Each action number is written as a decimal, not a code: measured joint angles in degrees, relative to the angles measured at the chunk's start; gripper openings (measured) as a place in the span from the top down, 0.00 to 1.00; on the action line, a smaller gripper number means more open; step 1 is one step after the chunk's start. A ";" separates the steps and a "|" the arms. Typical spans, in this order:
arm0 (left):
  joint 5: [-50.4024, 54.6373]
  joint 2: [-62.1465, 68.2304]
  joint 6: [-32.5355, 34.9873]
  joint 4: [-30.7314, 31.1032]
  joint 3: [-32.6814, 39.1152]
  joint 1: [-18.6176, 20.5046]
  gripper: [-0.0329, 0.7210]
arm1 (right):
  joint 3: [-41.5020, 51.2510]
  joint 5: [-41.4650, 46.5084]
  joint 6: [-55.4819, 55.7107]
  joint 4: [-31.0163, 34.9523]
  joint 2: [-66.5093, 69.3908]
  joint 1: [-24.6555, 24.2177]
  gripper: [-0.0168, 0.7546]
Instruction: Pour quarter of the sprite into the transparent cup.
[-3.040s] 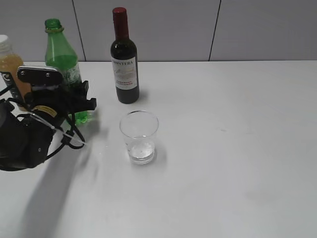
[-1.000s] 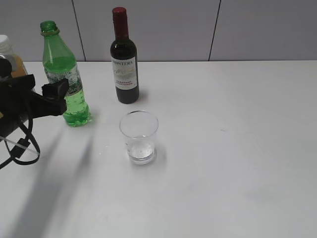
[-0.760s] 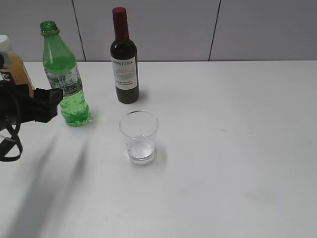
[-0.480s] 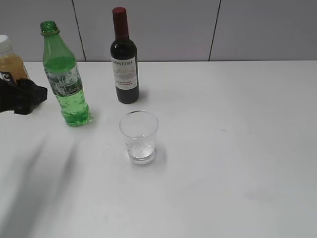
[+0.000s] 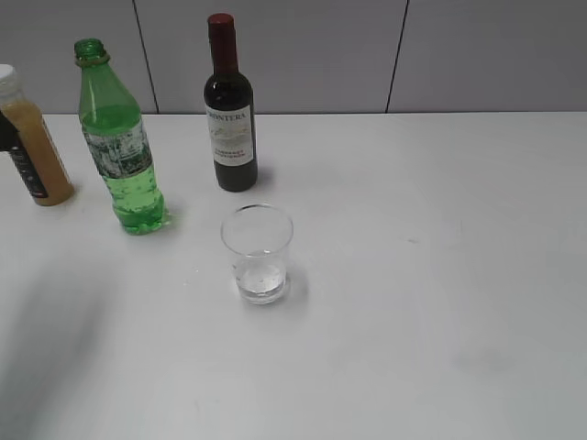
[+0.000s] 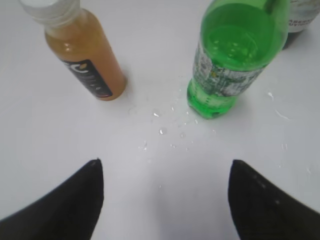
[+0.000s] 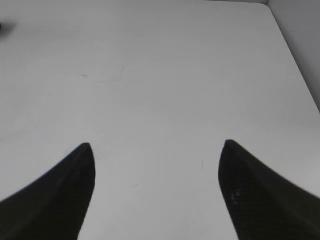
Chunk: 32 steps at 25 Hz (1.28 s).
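The sprite (image 5: 119, 147) stood upright and uncapped at far left, left of the transparent cup (image 5: 259, 253). Left gripper (image 6: 165, 192) and right gripper (image 7: 156, 172) hung empty, jaws apart.

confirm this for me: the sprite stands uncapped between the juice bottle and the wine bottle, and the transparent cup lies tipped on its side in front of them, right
Not quite. The transparent cup is not tipped over: the exterior view shows it standing upright, mouth up, on the table. The rest holds: the sprite stands uncapped between the juice bottle and the wine bottle, with the cup in front of them.
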 joint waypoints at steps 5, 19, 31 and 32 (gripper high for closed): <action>13.06 -0.06 0.00 0.94 -8.56 2.89 0.18 | 0.00 0.00 0.00 0.00 0.00 0.00 0.21; 22.97 -13.32 0.00 3.21 -1.94 8.34 0.18 | 0.00 0.00 0.00 0.00 0.00 0.00 0.21; 18.35 -37.13 -0.44 0.73 19.11 8.34 0.17 | 0.00 0.00 0.00 0.00 0.00 0.00 0.21; 18.33 -38.78 -0.51 0.47 20.16 8.34 0.17 | 0.00 0.00 0.00 0.00 0.00 0.00 0.21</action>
